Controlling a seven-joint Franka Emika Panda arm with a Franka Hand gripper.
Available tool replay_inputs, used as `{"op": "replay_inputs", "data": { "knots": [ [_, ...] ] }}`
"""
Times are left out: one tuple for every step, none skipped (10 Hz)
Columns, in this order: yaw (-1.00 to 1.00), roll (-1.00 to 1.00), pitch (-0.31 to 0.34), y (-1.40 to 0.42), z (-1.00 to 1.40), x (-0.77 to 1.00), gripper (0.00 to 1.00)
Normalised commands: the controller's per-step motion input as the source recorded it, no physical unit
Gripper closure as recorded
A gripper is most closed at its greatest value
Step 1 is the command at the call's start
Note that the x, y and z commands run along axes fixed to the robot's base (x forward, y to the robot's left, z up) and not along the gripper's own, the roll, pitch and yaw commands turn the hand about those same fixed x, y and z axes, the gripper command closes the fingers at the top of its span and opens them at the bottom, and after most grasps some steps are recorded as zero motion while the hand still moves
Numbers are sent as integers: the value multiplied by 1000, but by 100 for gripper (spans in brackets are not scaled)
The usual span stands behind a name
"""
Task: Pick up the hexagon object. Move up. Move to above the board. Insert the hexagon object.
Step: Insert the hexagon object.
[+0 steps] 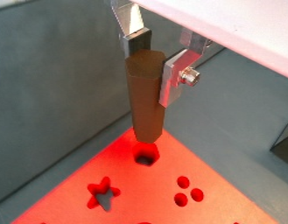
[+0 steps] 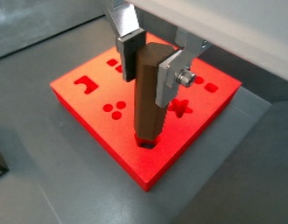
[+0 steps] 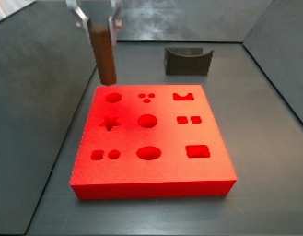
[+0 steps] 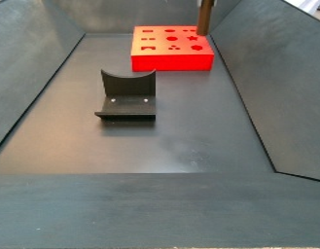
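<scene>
Wrist views show you the gripper [image 1: 157, 54] clamped on the hexagon object [image 1: 145, 98], held upright over the board [image 2: 94, 101].

Your peg's low end hovers above the hexagon hole [image 1: 146, 157] near a board corner. You can count one peg, one red board and one fixture [image 4: 125, 96]. The fixture stands on the grey floor [image 4: 175, 136], well apart from the board, and blocks nothing.

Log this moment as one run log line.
tool: shut on peg | peg: upright, tip above hexagon hole | board: on floor | stage: before insertion
</scene>
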Motion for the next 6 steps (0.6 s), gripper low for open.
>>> {"op": "replay_inputs", "data": {
  "knots": [
    [194, -90, -59, 6, -740, 74, 100],
    [149, -156, -109, 0, -414, 0, 100],
    [0, 0, -10, 0, -66, 0, 100],
    [0, 7, -83, -17, -211, -11, 100],
    [0, 30, -114, -23, -294, -91, 100],
    [3, 53, -83, -54, -346, -94, 100]
  ]
}}
